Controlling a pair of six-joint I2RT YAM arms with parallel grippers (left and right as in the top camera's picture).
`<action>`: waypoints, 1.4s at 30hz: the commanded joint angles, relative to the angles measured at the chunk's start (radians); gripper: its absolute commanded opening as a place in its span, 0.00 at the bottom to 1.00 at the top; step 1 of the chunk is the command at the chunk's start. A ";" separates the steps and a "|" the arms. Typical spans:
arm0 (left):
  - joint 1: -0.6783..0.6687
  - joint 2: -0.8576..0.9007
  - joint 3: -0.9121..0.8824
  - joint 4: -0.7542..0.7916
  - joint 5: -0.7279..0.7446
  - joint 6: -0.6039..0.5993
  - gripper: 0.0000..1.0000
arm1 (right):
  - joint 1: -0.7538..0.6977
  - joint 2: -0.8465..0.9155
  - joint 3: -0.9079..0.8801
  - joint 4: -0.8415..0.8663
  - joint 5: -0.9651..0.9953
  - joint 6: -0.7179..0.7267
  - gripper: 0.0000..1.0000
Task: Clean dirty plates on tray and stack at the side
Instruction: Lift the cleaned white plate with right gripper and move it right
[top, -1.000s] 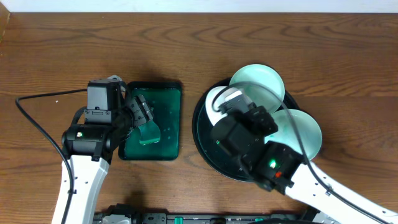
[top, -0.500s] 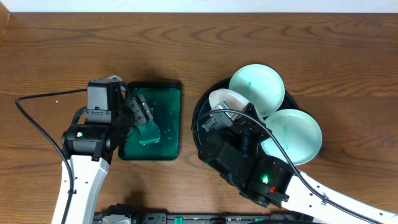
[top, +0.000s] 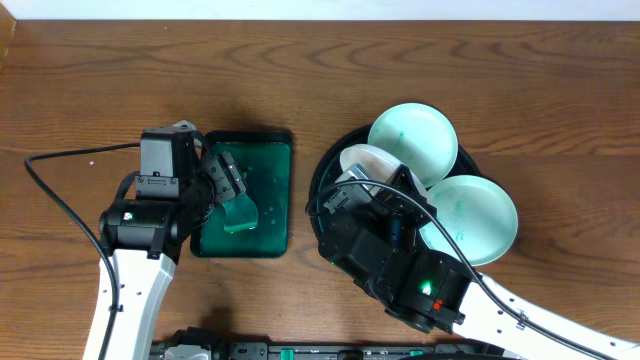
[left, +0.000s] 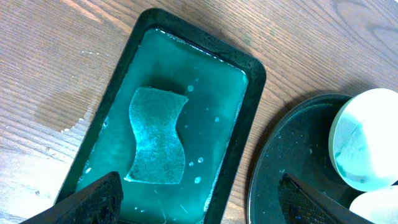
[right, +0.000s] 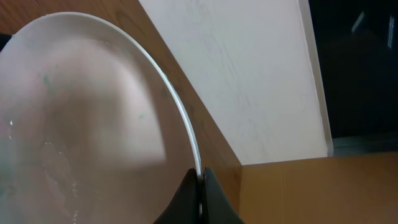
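Plate (top: 360, 158) at black tray's (top: 317, 205) 11 o'clock, rim pinched in right gripper (right: 200, 186); second plate (top: 413, 140) at 1 o'clock, third plate (top: 475, 215) at 3 o'clock; left gripper (left: 208, 202) spread wide above sponge (left: 157, 137).

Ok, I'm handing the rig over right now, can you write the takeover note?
The left tool is open and empty, above the sponge, which lies in liquid in the green tray.
The right tool is shut on the rim of one plate, held over the black tray.
The other two plates rest at the black tray's far and right edges, showing teal smears.
Done: one plate grasped. Nothing is stacked at the side.
Left: wipe all three with the sponge, then stack them beside the black tray.
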 joint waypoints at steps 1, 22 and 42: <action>0.003 0.000 0.021 -0.002 0.001 0.003 0.80 | 0.010 -0.011 0.021 0.003 0.039 -0.003 0.01; 0.003 0.000 0.021 -0.002 0.001 0.003 0.81 | -0.167 -0.011 0.021 -0.058 -0.167 0.296 0.01; 0.003 0.000 0.021 -0.002 0.001 0.003 0.81 | -1.618 0.048 0.020 -0.160 -1.134 0.792 0.01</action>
